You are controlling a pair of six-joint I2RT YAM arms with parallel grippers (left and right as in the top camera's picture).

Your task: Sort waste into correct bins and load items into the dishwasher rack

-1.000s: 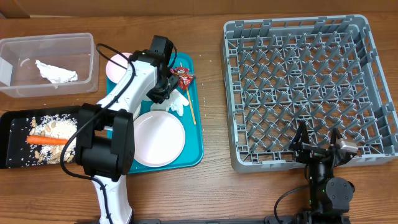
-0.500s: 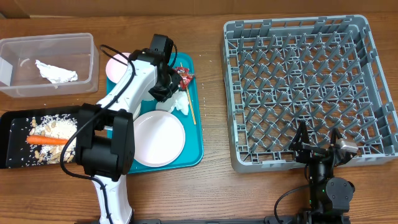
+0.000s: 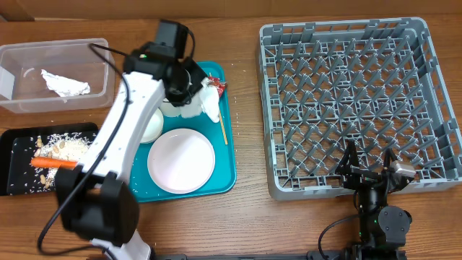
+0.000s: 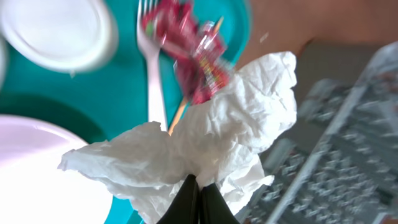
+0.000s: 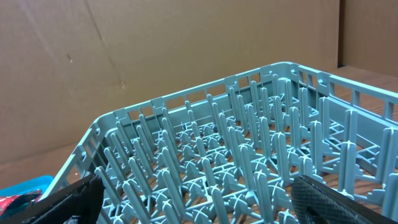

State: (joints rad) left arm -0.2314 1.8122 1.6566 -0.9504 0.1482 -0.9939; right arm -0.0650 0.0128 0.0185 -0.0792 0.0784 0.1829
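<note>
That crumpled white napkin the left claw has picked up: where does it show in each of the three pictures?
Overhead: the napkin hangs at the left claw, over the far right part of the teal tray.
Left wrist: the napkin fills the middle and bottom, pinched in the shut claw.
Right wrist: not in it.
Shared landmark: the red wrapper beside the napkin, blurred in the left wrist view.

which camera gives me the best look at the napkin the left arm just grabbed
The left wrist view: the crumpled napkin fills the frame, pinched in the shut left gripper, with the red wrapper blurred behind it. The overhead view shows it small, partly hidden by the arm above the teal tray. The right wrist view shows mostly the dishwasher rack.
</note>
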